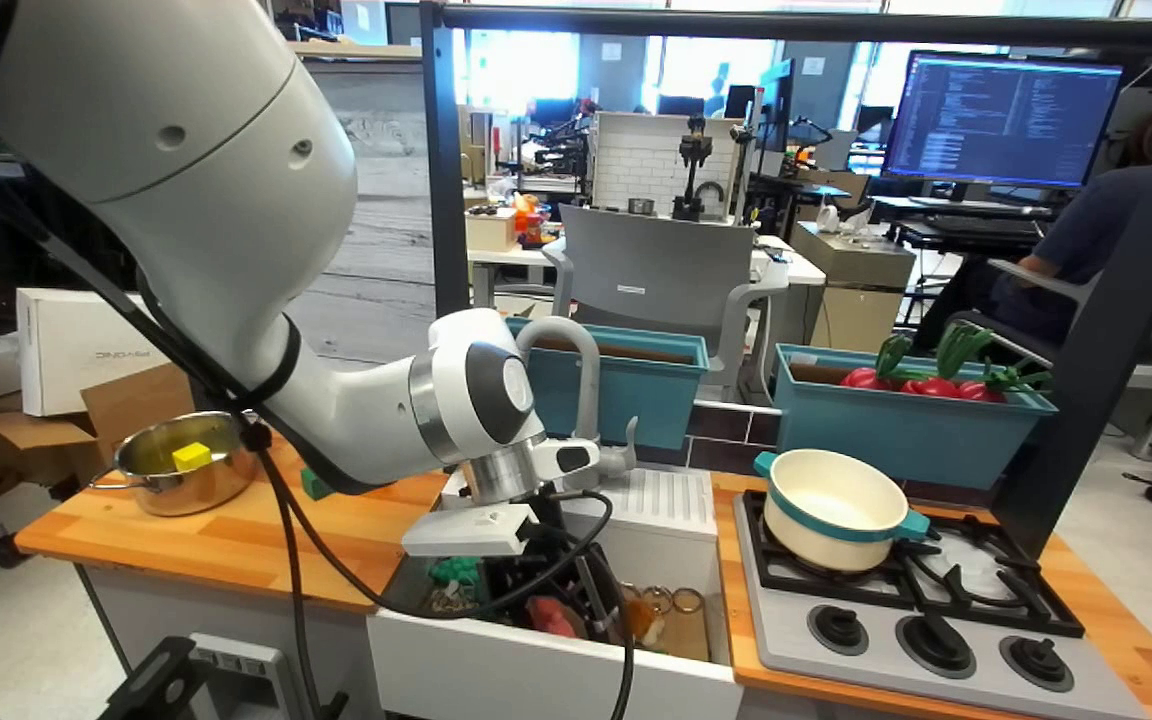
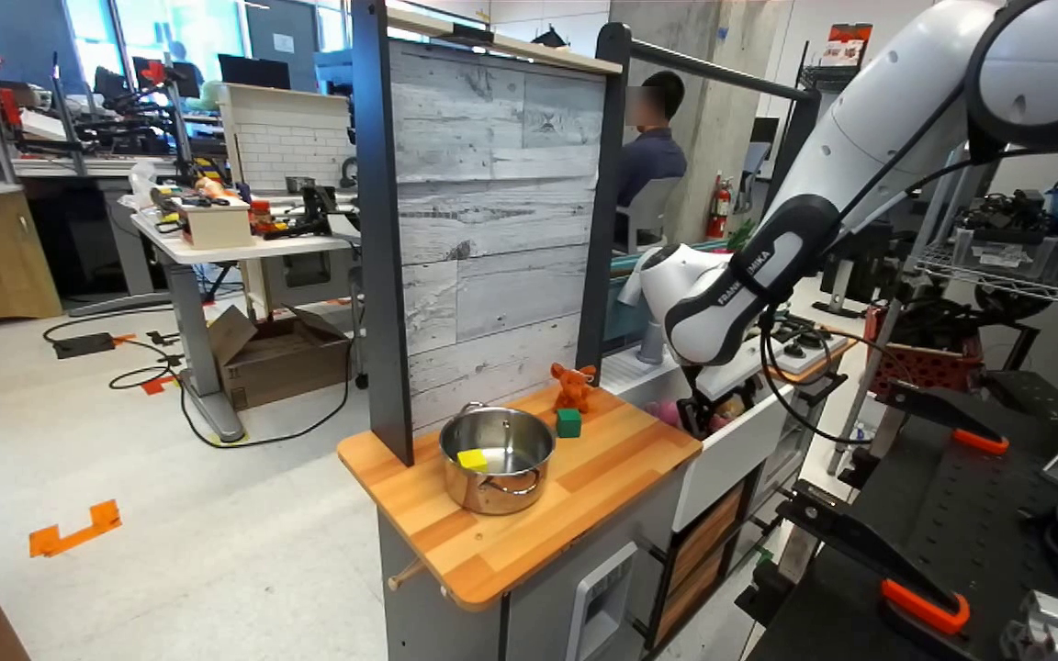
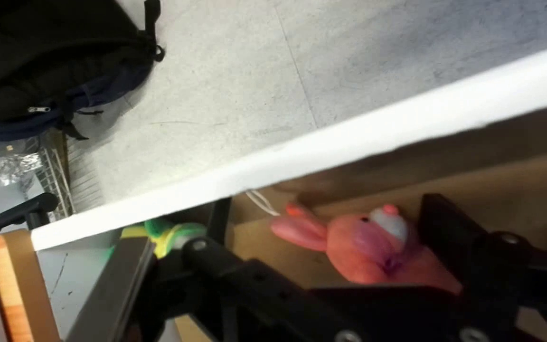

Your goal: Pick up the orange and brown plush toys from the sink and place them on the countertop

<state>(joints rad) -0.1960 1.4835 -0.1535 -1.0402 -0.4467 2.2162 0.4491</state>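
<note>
Where the sink (image 1: 516, 665) surrounds the spread tool (image 3: 283, 227), pink toy (image 3: 356, 247) close, faucet (image 1: 588, 395) behind

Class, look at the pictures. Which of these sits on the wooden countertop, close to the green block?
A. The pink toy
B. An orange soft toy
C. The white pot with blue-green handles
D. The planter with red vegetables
B, because an exterior view shows the orange soft toy sitting on the wooden countertop, just behind the green block.
</note>
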